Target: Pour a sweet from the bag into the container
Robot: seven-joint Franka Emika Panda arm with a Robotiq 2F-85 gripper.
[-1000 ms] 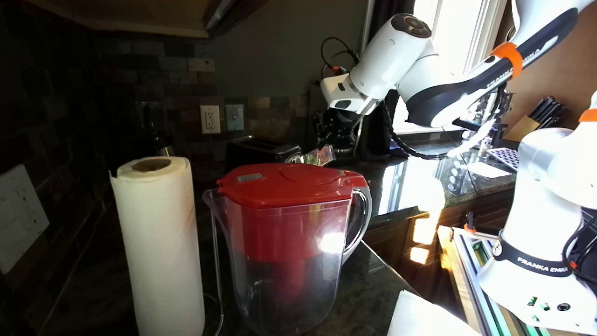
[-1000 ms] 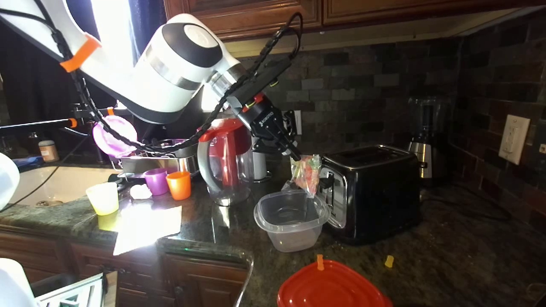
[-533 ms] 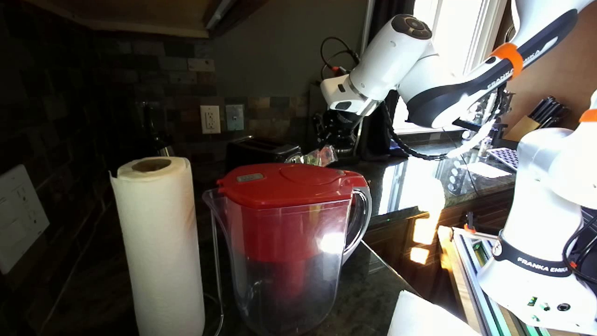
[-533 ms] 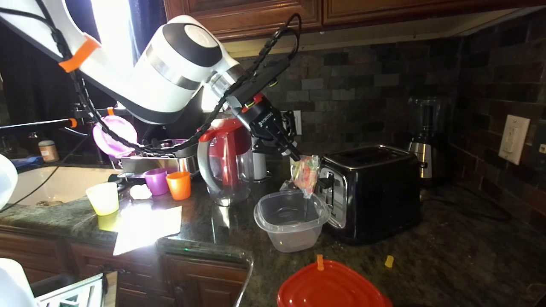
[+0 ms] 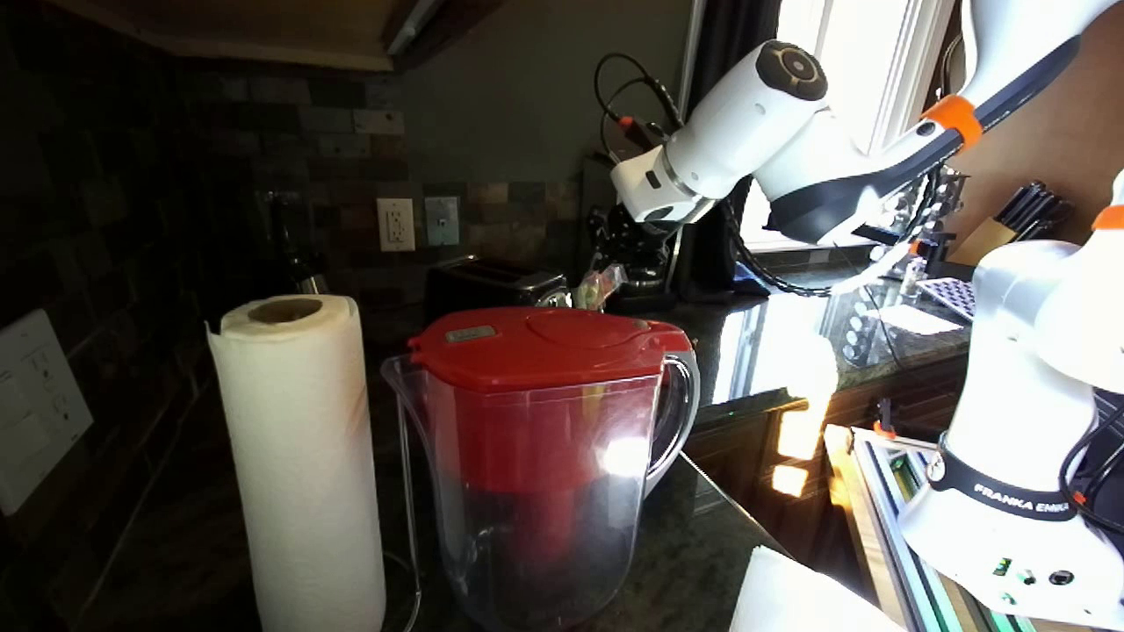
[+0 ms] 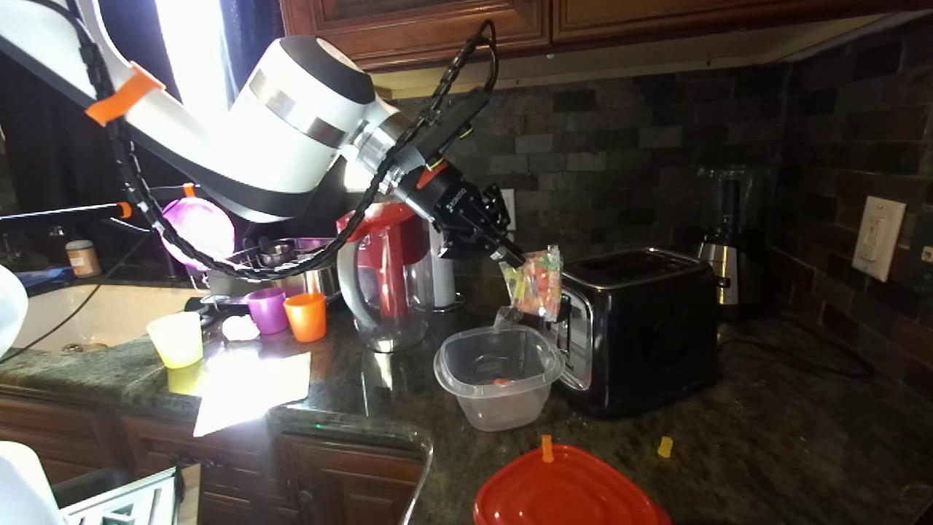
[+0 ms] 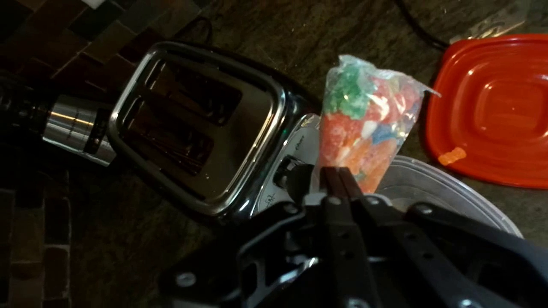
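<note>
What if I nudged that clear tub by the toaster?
The tub would probably slide easily: thin-looking walls and only a small orange piece showing inside suggest little weight. Narrower below, it might tip if pushed high.

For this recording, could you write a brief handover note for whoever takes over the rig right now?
Gripper: shut on the bag.
Bag: held up off the counter, near the toaster; it holds several sweets.
Container: upright on the counter, uncovered, by the toaster. The red lid lies apart from it.
Done: a reddish piece, probably a sweet, shows in the container.
Left: I'd confirm that piece is a sweet; if one is enough, stop pouring and set the bag down clear of the container. Whether the bag's mouth points down is hard to tell.
</note>
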